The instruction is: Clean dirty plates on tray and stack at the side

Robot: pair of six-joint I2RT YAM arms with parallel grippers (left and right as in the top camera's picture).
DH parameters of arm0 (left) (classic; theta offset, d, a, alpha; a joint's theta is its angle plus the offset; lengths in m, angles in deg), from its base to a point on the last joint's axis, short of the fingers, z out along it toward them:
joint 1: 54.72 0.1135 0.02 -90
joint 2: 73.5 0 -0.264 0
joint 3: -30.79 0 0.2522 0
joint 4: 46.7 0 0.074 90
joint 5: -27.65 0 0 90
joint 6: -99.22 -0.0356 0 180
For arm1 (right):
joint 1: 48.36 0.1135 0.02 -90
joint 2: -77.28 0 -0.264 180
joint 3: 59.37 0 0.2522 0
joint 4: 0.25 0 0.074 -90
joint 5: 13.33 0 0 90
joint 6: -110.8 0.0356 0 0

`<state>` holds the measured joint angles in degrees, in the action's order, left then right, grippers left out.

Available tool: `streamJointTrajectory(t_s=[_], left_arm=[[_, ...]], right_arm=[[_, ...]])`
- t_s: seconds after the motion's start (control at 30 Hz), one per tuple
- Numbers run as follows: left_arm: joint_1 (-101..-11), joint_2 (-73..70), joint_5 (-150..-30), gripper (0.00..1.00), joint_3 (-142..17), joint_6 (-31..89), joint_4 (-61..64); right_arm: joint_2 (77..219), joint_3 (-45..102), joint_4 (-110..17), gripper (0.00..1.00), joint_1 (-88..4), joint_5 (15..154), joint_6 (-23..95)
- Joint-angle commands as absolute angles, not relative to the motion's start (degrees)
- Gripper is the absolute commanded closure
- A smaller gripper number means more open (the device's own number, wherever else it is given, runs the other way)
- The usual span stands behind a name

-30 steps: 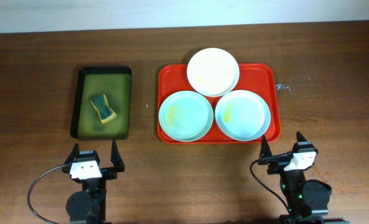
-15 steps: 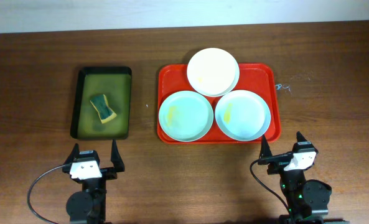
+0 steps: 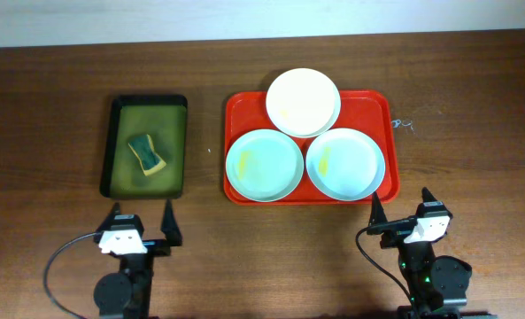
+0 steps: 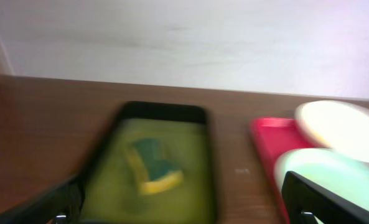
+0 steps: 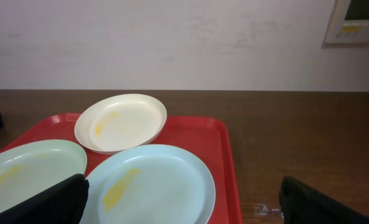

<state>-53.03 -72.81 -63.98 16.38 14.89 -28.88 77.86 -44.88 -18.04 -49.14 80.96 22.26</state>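
The red tray (image 3: 382, 108) lies at centre right and holds three plates. A white-cream plate (image 3: 303, 102) is at the back. Two pale blue plates sit in front, left (image 3: 264, 165) and right (image 3: 345, 164), each with a yellow smear. My left gripper (image 3: 140, 221) is open and empty near the front edge, below the green tray. My right gripper (image 3: 401, 206) is open and empty just in front of the red tray's right corner. In the right wrist view the right blue plate (image 5: 153, 183) lies between my fingers (image 5: 184, 205). The left wrist view is blurred.
A dark green tray (image 3: 145, 146) at the left holds a green and yellow sponge (image 3: 146, 153), also seen blurred in the left wrist view (image 4: 152, 167). A small white scrap (image 3: 403, 124) lies on the wooden table right of the red tray.
My left gripper has shifted slightly to the right and towards the front; its wrist view is blurred by motion. The right arm and the plates have not moved.
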Motion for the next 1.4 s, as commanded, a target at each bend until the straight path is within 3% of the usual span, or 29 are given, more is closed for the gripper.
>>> streamJointTrajectory(t_s=[0.0,0.1,0.17,0.23,0.3,0.53,0.67,0.83,0.9,0.97,1.07,1.37], left_arm=[[-52.8,-73.1,-94.8,0.01,16.4,33.8,-31.2],[-52.8,-73.1,-99.3,0.01,16.4,38.2,-38.5],[-52.8,-73.1,-102.3,0.01,16.4,38.3,-50.1],[-52.8,-73.1,-100.7,0.01,16.0,38.3,-61.1],[-52.8,-73.1,-94.7,0.01,13.4,37.3,-63.1],[-52.8,-57.7,-86.6,0.01,-12.6,16.8,-39.5],[-52.8,-37.8,-80.1,0.01,-35.2,12.8,-16.0],[-52.8,-9.0,-85.4,0.01,-64.9,5.9,15.0],[-52.8,-0.4,-78.1,0.01,-72.0,8.2,20.8],[-51.9,9.7,-60.9,0.01,-79.7,24.5,29.3],[-50.6,19.1,-57.6,0.01,-82.9,29.5,30.6],[-50.3,40.1,-59.2,0.01,-82.9,29.6,29.7]], right_arm=[[77.5,-45.3,-18.2,0.02,-49.5,80.7,22.3],[77.5,-45.3,-18.2,0.02,-49.5,80.7,22.3],[77.5,-45.3,-18.2,0.02,-49.5,80.7,22.3],[77.5,-45.3,-18.2,0.02,-49.5,80.7,22.3],[77.5,-45.3,-18.2,0.02,-49.5,80.7,22.3],[77.5,-45.3,-18.2,0.02,-49.5,80.7,22.3],[77.5,-45.3,-18.2,0.02,-49.5,80.7,22.3],[77.5,-45.3,-18.2,0.02,-49.5,80.7,22.3],[77.5,-45.3,-18.2,0.02,-49.5,80.7,22.3],[77.5,-45.3,-18.2,0.02,-49.5,80.7,22.3],[77.5,-45.3,-18.2,0.02,-49.5,80.7,22.3],[77.5,-45.3,-18.2,0.02,-49.5,80.7,22.3]])
